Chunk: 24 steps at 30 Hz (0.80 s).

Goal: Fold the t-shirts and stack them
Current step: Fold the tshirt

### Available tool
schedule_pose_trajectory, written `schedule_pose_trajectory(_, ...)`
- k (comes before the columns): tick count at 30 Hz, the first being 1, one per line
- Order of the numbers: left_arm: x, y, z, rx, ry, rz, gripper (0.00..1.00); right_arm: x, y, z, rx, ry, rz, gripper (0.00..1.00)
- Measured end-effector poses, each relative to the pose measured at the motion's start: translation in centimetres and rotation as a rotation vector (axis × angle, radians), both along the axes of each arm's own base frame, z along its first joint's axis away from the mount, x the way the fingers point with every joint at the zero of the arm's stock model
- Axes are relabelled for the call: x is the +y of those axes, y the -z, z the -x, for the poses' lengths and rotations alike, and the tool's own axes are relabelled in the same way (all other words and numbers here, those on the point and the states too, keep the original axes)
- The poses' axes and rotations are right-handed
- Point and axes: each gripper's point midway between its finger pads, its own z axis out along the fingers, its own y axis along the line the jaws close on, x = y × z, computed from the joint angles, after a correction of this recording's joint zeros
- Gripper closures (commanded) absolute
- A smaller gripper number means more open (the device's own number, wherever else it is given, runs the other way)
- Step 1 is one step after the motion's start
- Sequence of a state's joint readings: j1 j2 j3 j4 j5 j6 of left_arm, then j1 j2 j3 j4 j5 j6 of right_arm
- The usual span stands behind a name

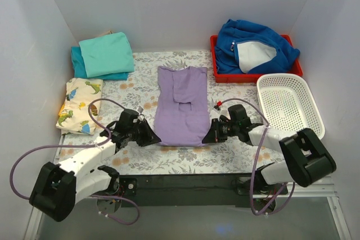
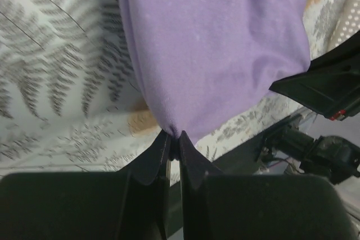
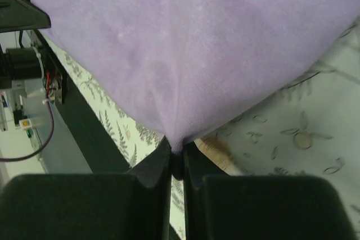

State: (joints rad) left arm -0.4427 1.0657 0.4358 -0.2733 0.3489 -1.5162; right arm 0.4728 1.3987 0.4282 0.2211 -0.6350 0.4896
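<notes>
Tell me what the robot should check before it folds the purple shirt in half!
1. Left gripper pinching a near corner of the purple t-shirt: ok.
2. Right gripper pinching the other near corner: ok.
3. Shirt's sides folded in, making a narrow strip: ok.
4. Nothing lying on top of the shirt: ok.
5. Every cloth layer caught in both pinches: cannot tell.
6. Turquoise stack sits clear of the shirt, far left: ok.

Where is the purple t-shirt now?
In the top view the purple t-shirt lies in the middle of the table, its near corners pinched by the left pincer and the right pincer.
</notes>
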Motion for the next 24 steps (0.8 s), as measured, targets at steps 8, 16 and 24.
schedule_pose_trajectory(8,-3.1,-1.4,7.1,0.079,0.111,0.041,1.00,0.6,-3.5,5.3,-0.053,-0.079,0.001,0.99)
schedule_pose_trajectory(16,-1.6,-4.0,9.2,0.080,0.033,0.041,1.00,0.0,-5.4,8.9,-0.055,-0.055,-0.024,0.99)
schedule_pose_trajectory(24,-0.8,-6.1,7.3,0.027,-0.043,-0.027,1.00,-0.8,-5.3,8.0,-0.073,0.009,0.049,0.99)
